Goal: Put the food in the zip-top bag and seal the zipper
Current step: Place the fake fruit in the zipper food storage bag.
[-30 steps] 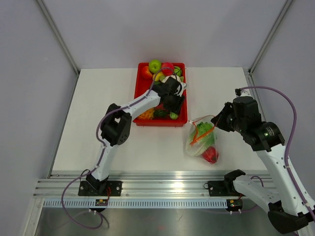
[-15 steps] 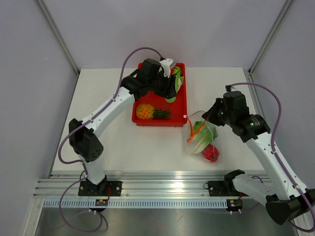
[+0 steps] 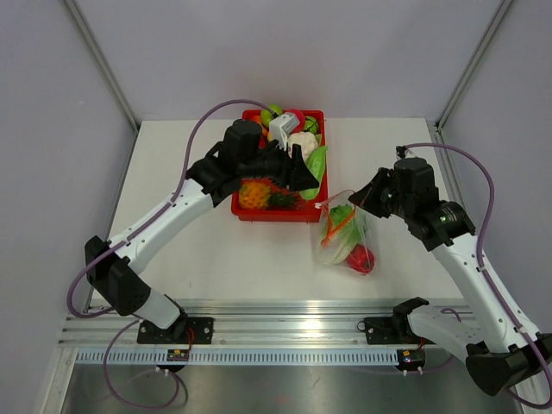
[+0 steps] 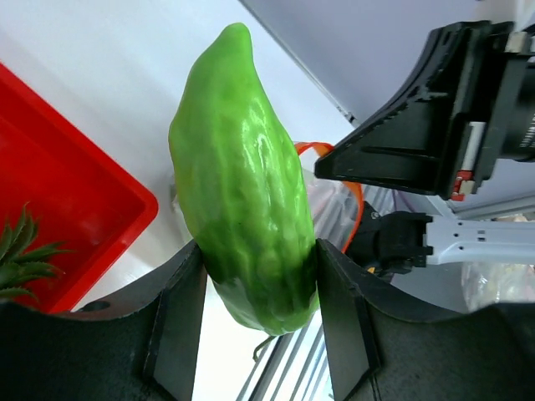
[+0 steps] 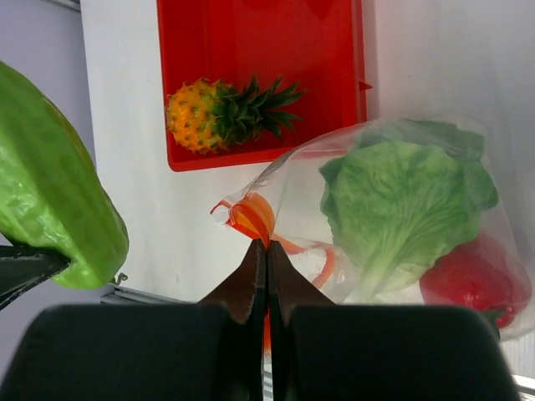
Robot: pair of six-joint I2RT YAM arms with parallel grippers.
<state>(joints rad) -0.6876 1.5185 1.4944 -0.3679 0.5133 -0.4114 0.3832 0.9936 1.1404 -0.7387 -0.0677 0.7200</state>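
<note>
White table (image 3: 216, 259), flat, matte. Red plastic tray (image 3: 280, 216) sits under and behind the left gripper (image 4: 255, 284); the left arm hides part of the tray's middle in the top view.

Bag (image 5: 401, 150): clear, crinkly, lying on the table just ahead of and below the right gripper (image 5: 266, 251), to the right of the tray. In the left wrist view the cucumber covers most of it. Can't tell how far the mouth gapes.

Cucumber (image 4: 247, 175): bumpy, glossy green, tapered. It's clamped between the left fingers (image 4: 175, 326) at its thick end, with the pointed end sticking out past them. It hangs over the tray's near right corner, beside the bag, not inside it.

Lettuce (image 5: 401, 209): leafy green with a white stem, inside the bag, just beyond the right fingertips.

Tomato (image 5: 468, 280): red, shiny, inside the bag, touching the lettuce's lower right. It's partly cut off by the right gripper body.

Pineapple (image 5: 201, 117): orange, knobbly, dark green spiky top, lying in the tray's near end, left of the right gripper.

Zipper (image 5: 251, 213): thin orange-red strip, curled. The right jaws are pressed together with the strip pinched at their tips; its far run is hard to trace through the plastic.
</note>
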